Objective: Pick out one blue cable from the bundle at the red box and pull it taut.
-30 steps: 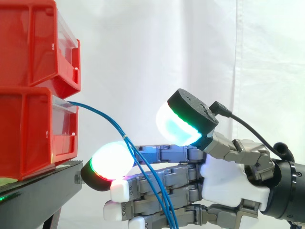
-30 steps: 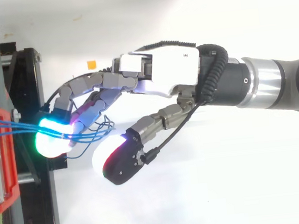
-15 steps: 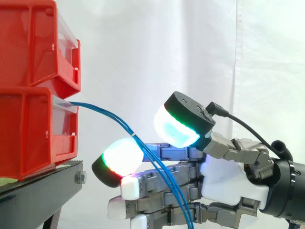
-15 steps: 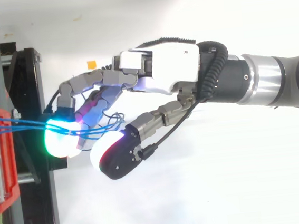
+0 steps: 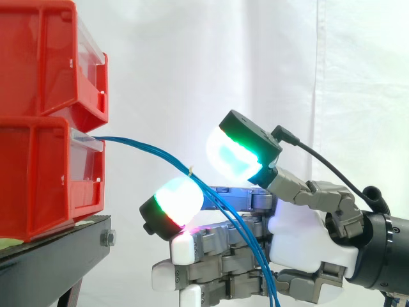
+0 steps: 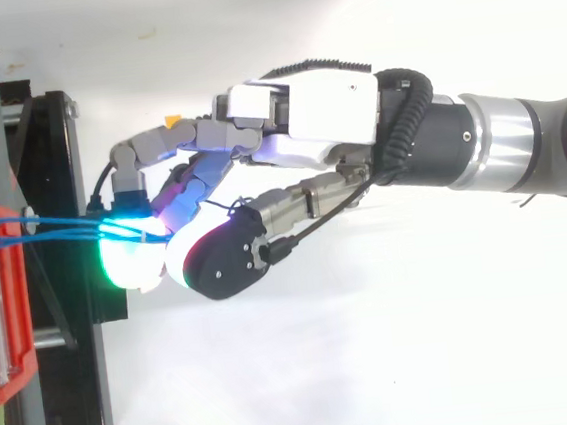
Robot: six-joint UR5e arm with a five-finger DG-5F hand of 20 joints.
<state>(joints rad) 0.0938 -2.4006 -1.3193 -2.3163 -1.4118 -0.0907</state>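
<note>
Leftmost, we show the lower red box (image 5: pixel 38 173) on its black stand (image 5: pixel 57 252); from its front the blue cables (image 5: pixel 147 151) arc down to the right as a close bundle and drape across the fingers (image 5: pixel 217 252) of the hand (image 5: pixel 310 246). We read the hand as loosely spread with nothing pinched: one fingertip crooks up beneath the strands and the thumb (image 5: pixel 236 153) hangs above them, apart. We judge that closing now could trap several cables rather than one, because they lie touching, or let a strand slide off the rounded pad under tension.
</note>
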